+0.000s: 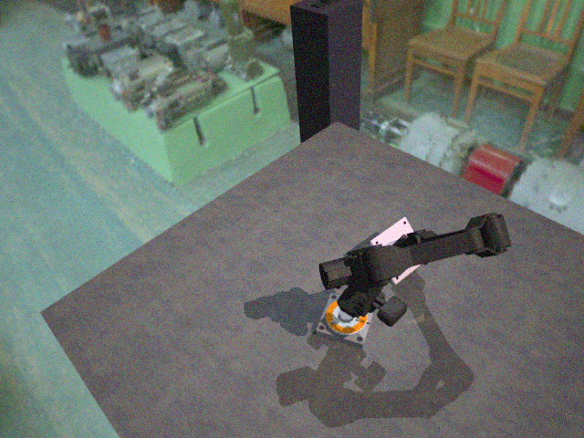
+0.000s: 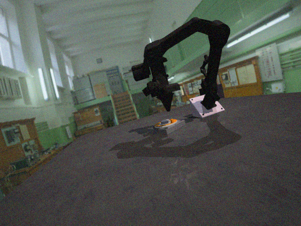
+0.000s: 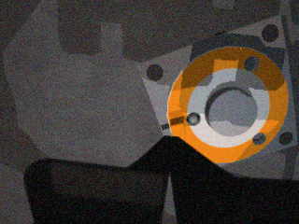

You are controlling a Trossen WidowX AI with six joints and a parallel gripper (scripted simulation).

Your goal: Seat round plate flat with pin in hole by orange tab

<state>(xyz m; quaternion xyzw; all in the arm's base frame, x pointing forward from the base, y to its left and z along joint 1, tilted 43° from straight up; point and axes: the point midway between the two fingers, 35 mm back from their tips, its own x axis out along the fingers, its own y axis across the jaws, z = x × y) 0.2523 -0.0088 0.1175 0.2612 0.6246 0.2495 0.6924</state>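
Observation:
The round plate (image 1: 346, 329) (image 2: 173, 120) (image 3: 206, 153), with an orange outer ring and pale inner ring, sits around the grey post (image 2: 165, 120) (image 3: 234, 111) on the square grey base (image 2: 174, 128) (image 3: 161, 95). In the wrist view a round, shiny grey spot, looking like the pin (image 3: 193, 119), shows inside the plate's left hole. A dark mark on the orange beside it roughly lines up with one at the base's edge. I cannot tell surely whether the plate is fully flat, nor make out the tab. My gripper (image 2: 168, 110) (image 3: 170, 143) is shut, empty, above the plate and apart from it.
The arm's pinkish-white mounting plate (image 1: 392, 232) (image 2: 219, 108) stands behind and to the right of the base in the exterior view. The arm arches high from it over the table (image 1: 198, 292). Arm shadows fall across the table and part of the round plate.

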